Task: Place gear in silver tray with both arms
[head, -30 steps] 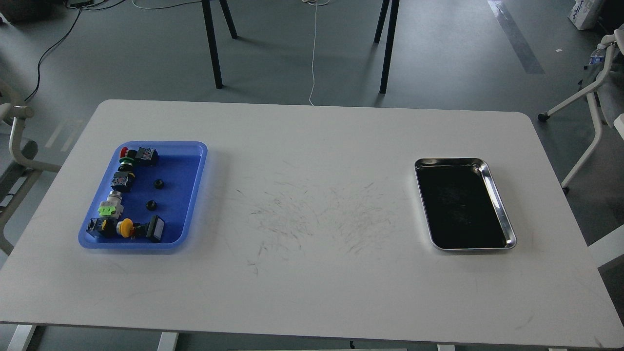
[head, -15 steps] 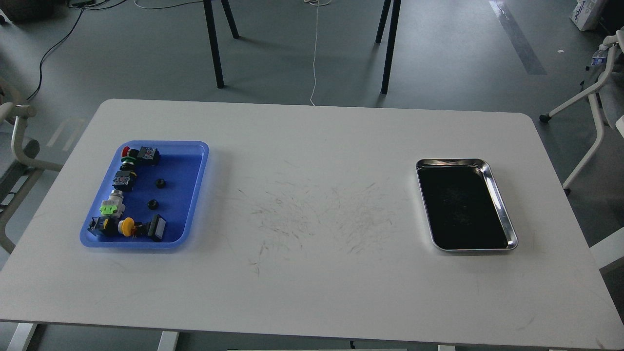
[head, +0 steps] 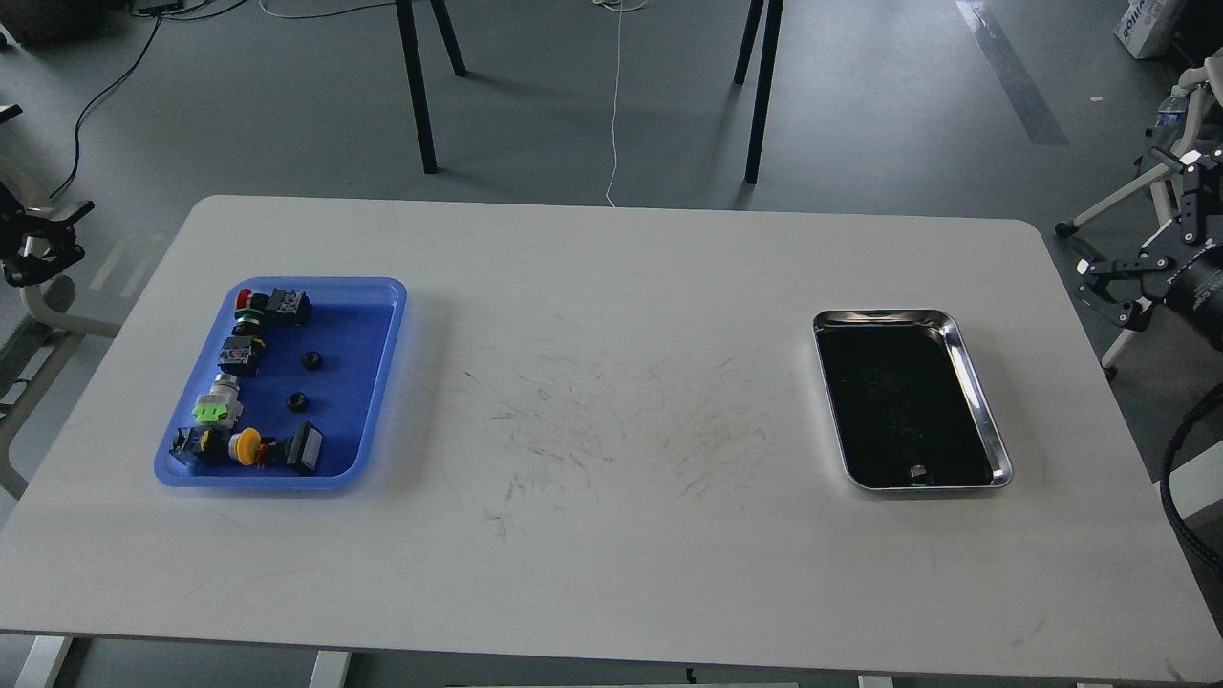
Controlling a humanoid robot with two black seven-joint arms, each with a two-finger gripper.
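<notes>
Right claw (head: 1108, 287): at the right edge of the view, off the desk's right side and above the floor; its black prongs stand apart, holding nothing.
Left claw (head: 38, 250): at the far left edge, beyond the desk's left side; seen small and dark, so I cannot tell whether the prongs are spread or closed.
Right arm (head: 1194, 287): black cylindrical wrist at the right edge, with a black cable looping down below it.
Silver tray (head: 984, 406): flat on the right part of the desk, long side running away from the viewer, slightly skewed; shiny rim, dark reflective inside. A small pale spot shows near its near edge; too small to tell whether it is a thing or a reflection.
Blue tray (head: 377, 382): flat on the left part of the desk, well apart from the silver tray.
Gear, two black knobs (head: 311, 360): small round black pieces in the middle of the blue tray, one nearer the viewer than the other, apart from each other.
Push-button switches (head: 234, 358): a column along the blue tray's left side; a red-capped one at the far end, dark blocks below it, one with a green part, and a yellow-capped one at the near end.
Black-and-white block (head: 306, 447): at the blue tray's near edge, just right of the yellow-capped switch.
Desk (head: 611, 287): white, rounded corners, with grey scuff marks in the middle between the two trays.
</notes>
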